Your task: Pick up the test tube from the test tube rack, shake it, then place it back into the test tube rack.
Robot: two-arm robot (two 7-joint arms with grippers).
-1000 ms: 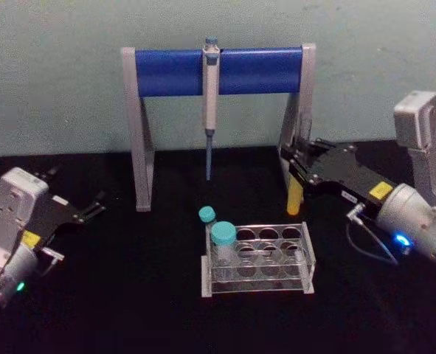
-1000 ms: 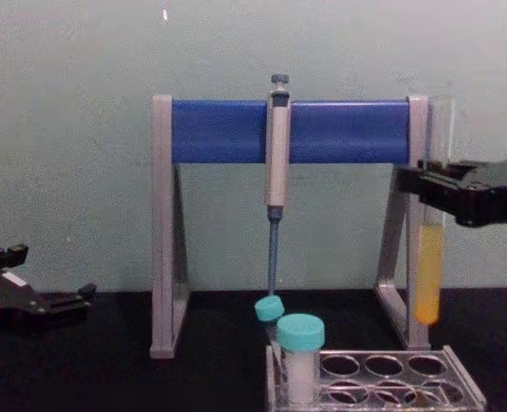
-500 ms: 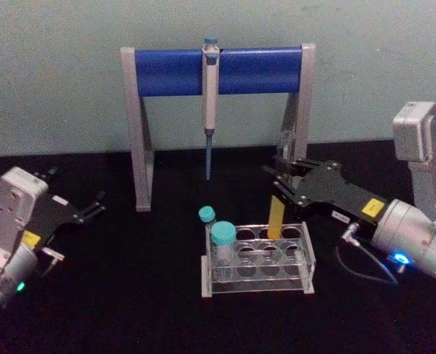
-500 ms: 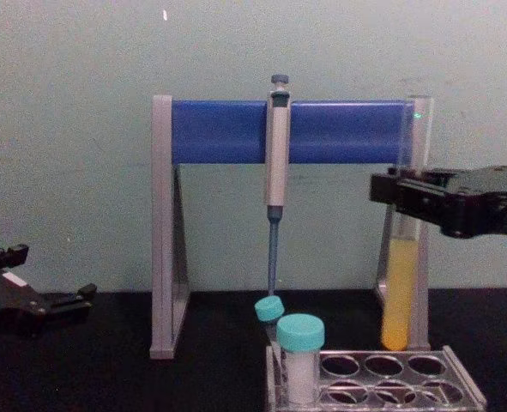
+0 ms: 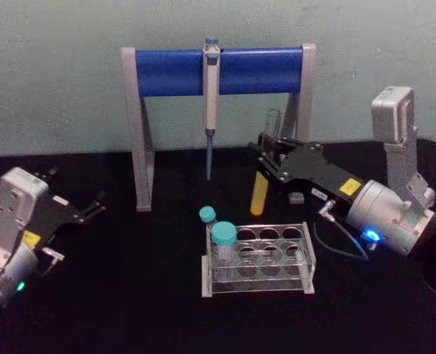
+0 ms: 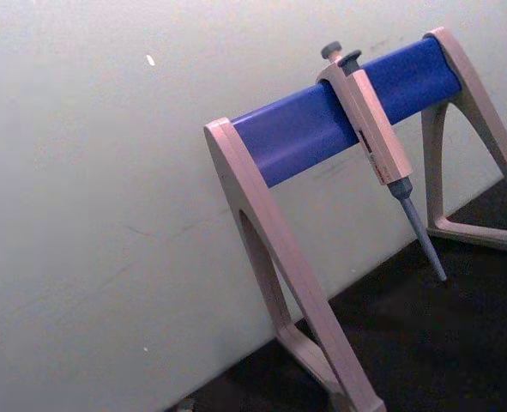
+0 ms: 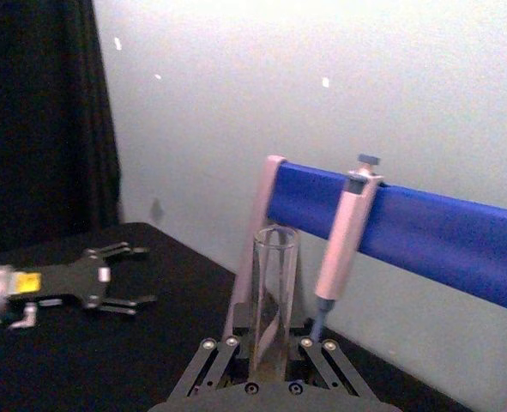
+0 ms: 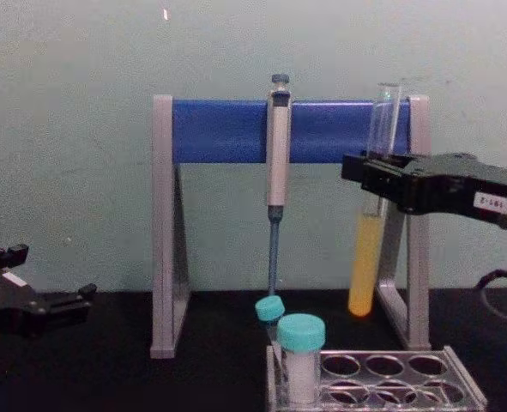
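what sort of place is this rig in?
Probably a lab bench mock-up: a pipette hangs on a grey-and-blue stand, a clear test tube rack holds teal-capped vials, and the right gripper holds a test tube of yellow liquid.

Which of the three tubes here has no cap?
The tall test tube of yellow-orange liquid, clamped in the right gripper: its top is open. Both shorter vials by the test tube rack wear teal caps.

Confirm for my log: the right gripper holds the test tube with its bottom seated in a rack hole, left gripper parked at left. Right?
No. The chest view shows the test tube hanging in the air, clear of the test tube rack. The right gripper holds it, left gripper parked at left.
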